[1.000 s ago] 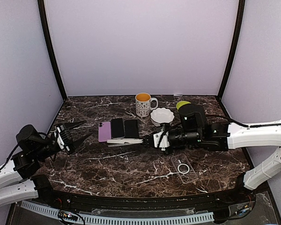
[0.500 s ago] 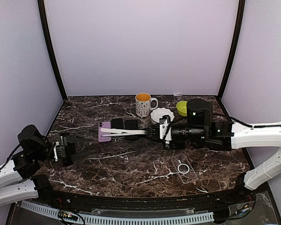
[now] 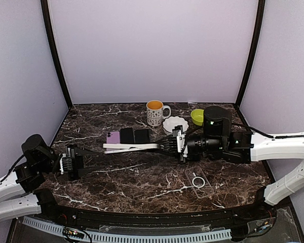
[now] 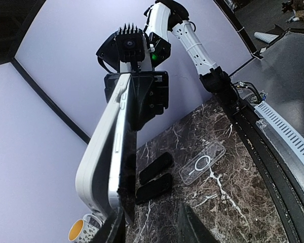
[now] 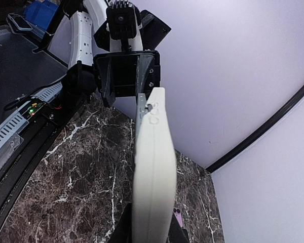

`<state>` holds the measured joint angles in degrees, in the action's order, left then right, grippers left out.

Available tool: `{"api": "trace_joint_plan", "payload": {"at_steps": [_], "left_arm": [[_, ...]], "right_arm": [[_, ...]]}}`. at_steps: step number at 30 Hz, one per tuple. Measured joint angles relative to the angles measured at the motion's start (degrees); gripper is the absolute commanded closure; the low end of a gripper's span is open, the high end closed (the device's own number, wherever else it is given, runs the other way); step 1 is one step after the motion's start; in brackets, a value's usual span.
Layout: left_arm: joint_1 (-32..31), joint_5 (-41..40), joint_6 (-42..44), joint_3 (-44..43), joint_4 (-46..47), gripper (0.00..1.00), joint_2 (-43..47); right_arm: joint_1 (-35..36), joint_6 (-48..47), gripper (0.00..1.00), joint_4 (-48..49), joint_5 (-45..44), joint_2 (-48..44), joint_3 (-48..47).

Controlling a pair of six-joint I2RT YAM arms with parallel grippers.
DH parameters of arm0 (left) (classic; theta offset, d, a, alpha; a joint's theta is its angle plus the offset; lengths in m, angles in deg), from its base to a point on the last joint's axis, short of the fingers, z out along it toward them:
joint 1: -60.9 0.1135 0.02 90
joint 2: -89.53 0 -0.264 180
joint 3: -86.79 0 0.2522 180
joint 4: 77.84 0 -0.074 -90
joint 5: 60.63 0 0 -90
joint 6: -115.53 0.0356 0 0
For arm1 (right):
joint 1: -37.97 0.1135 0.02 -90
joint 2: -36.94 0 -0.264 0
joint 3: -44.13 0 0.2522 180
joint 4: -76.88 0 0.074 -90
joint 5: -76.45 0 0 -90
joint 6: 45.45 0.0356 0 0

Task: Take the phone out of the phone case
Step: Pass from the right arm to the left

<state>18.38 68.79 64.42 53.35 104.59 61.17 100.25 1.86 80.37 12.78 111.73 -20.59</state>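
While tight in the right jaws, cased phone point(image 3: 131, 147) aloft before three loose phones point(image 3: 127, 135), mug point(image 3: 155, 112) behind; left jaws apart.

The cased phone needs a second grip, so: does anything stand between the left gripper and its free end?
Nothing visible does. The right gripper holds the cased phone level, its free end facing the open left gripper across bare air.

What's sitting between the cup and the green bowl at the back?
A small white dish with a wavy rim sits between the cup and the green bowl. The top view shows it.
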Motion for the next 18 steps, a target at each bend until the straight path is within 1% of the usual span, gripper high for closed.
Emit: {"api": "trace_joint_plan", "payload": {"at_steps": [8,14,18], "left_arm": [[0.00,-1.33,-0.07,0.00,0.96,0.61,-0.04],[0.00,-0.74,-0.15,0.00,1.55,0.61,0.04],[0.11,0.28,-0.39,0.00,1.55,0.63,-0.09]], "right_arm": [[0.35,0.26,1.00,-0.04,2.23,0.35,0.00],[0.83,0.63,1.00,0.57,3.21,0.94,-0.04],[1.09,0.63,1.00,0.94,3.45,1.70,-0.13]]}}
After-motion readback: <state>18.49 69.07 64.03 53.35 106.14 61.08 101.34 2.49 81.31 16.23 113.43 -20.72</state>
